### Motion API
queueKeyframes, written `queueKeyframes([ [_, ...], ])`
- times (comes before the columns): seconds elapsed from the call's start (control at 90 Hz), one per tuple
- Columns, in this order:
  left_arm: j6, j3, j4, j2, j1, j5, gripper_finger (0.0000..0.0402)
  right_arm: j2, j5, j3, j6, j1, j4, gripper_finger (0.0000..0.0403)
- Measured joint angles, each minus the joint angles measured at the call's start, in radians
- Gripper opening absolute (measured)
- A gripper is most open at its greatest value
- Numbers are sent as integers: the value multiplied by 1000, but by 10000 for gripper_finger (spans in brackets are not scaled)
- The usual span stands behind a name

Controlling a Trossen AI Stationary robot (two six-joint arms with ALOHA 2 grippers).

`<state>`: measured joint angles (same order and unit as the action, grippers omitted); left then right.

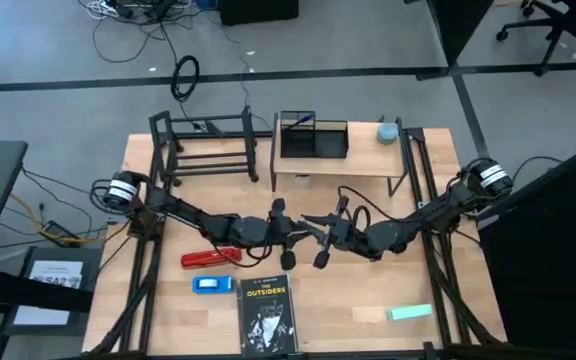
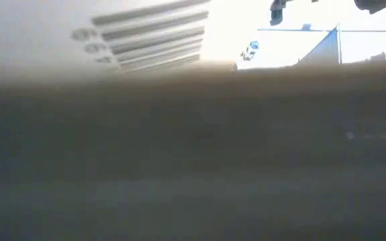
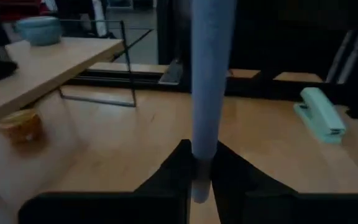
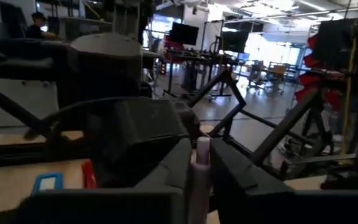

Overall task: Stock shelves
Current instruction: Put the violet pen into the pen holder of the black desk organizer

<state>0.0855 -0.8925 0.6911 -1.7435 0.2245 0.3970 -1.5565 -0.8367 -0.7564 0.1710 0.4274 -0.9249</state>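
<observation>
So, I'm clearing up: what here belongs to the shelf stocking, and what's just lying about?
In the job: black rack, wood shelf, pale tube held by left gripper, right gripper at it.
Lying about for now: red stapler, book, mint stapler, mesh organizer.

Even overhead light; low view blurred, glare upper right; wrist foregrounds soft.

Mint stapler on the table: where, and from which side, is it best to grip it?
Probably from straight above, with the fingers closing across the narrow sides of the mint stapler at mid-length. It lies flat, long and slim, with nothing close beside it.
</observation>
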Motion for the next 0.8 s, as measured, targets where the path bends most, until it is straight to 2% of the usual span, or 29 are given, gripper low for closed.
queueKeyframes([
  [0.078,-11,-1,0,0,0,1,48,1,-11,-2,-14,0,-10,8],
  [0.167,-46,-1,-16,1,0,2,64,12,-20,-31,44,0,-7,5],
  [0.367,-51,-2,-118,51,3,5,112,107,-59,-98,313,-17,5,3],
  [0.478,-49,-2,-221,81,0,38,134,191,-29,-111,453,-77,-1,2],
  [0.556,-44,-2,-262,87,0,77,142,244,62,-112,481,-170,3,1],
  [0.633,-28,-2,-276,88,0,88,144,281,247,-112,446,-306,5,1],
  [0.8,-27,-2,-285,69,0,89,140,275,689,-112,154,-684,12,1],
])
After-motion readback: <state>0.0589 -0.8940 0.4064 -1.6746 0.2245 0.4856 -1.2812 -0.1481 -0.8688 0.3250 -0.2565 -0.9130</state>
